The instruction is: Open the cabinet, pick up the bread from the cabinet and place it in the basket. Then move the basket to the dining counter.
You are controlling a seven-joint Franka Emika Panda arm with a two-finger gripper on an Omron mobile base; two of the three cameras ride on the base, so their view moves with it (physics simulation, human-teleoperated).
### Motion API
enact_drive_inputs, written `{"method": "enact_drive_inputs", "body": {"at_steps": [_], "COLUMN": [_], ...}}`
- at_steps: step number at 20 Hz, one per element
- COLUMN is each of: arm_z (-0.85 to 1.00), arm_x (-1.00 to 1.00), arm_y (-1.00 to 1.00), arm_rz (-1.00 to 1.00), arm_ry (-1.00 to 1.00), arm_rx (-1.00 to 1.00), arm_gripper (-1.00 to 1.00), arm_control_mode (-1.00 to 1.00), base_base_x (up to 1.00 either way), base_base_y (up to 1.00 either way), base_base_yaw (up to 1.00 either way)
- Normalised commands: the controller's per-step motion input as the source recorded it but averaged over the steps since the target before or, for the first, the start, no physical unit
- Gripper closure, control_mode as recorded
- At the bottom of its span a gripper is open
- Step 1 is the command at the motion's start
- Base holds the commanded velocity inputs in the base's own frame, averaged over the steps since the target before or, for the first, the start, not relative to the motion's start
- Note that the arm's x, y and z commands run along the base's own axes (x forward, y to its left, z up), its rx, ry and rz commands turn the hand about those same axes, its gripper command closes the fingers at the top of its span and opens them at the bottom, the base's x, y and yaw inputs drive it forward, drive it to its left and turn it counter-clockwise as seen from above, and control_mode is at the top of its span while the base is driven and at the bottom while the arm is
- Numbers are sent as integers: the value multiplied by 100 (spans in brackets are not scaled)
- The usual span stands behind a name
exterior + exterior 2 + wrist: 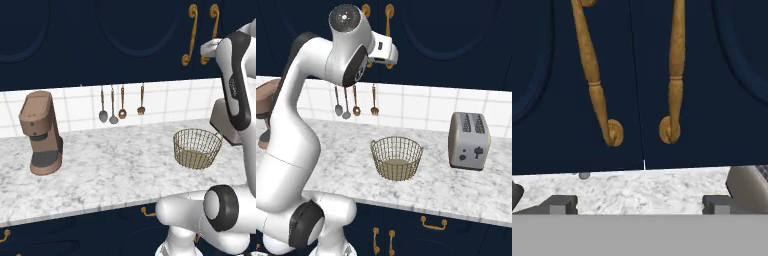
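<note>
The basket (397,157) serves as the landmark: it sits upright on the marble worktop (100,170), toward the front-right part of it in the left base view, and it holds nothing that can be made out through the mesh. Nearest the camera, below the worktop's front edge, navy drawer fronts carry small brass pulls (433,223). To the right of the basket, a little apart from it, stands a grey two-slot toaster (470,140). Far to the basket's left, well apart, a brown coffee machine (41,132) stands on the same worktop. Behind the basket and to its left, four utensils (121,104) hang in a row on the white tiled wall (165,102): two grey spoons and two copper-coloured ones.

Above and behind the basket, over the tiles, hangs the cabinet (687,75), its two dark navy doors shut and meeting at a thin seam. A long curved brass handle (672,75) runs down each door on either side of that seam, each ending in a round foot near the doors' lower edge. The gripper (639,204) is raised in front of these doors, just below the two handles, touching neither. Its jaws stand wide apart with nothing between them; in the hand view the two dark fingertips (559,204) rise far from one another, with the marble showing between them. The bread cannot be seen with the doors closed.
</note>
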Motion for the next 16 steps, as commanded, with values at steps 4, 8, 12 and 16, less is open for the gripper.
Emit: {"method": "enact_drive_inputs", "body": {"at_steps": [4, 8, 12, 16], "arm_z": [2, 1, 15, 19], "arm_x": [49, 66, 63, 50], "arm_y": [-30, -20, -5, -13], "arm_rz": [0, 0, 0, 0], "arm_ry": [-10, -1, 0, 0], "arm_rx": [3, 1, 0, 1], "arm_gripper": [-100, -100, -100, -100], "arm_control_mode": [-100, -100, -100, -100], "base_base_x": [0, 0, 0, 0], "base_base_y": [0, 0, 0, 0], "base_base_yaw": [0, 0, 0, 0]}}
